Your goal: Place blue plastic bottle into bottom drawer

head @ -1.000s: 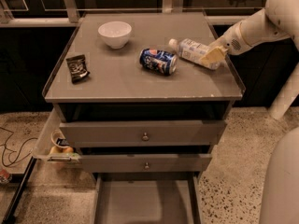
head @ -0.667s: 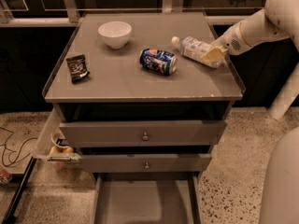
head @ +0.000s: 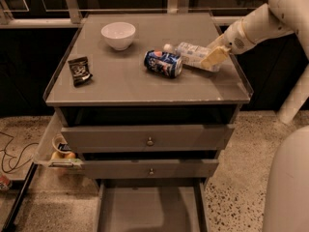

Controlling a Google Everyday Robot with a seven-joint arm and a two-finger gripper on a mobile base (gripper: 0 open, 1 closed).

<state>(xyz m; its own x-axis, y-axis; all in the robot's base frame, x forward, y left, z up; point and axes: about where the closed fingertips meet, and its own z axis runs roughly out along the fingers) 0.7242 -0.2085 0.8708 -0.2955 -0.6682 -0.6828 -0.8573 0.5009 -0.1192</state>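
The blue plastic bottle (head: 189,54) lies on its side on the grey cabinet top, its white cap pointing left, toward the dark blue soda can (head: 163,63). My gripper (head: 213,57) comes in from the right on the white arm and sits over the bottle's base end, touching it. The bottom drawer (head: 149,211) is pulled out at the foot of the cabinet, and the part of its grey tray that shows is bare.
A white bowl (head: 118,34) stands at the back left of the top and a black snack packet (head: 79,70) lies near the left edge. The top has a raised rim. A side shelf (head: 59,153) on the left holds small items. The robot's white body (head: 289,187) fills the lower right.
My gripper has moved a little to the left, and the bottle has slid left with it, so its cap now lies closer to the can.
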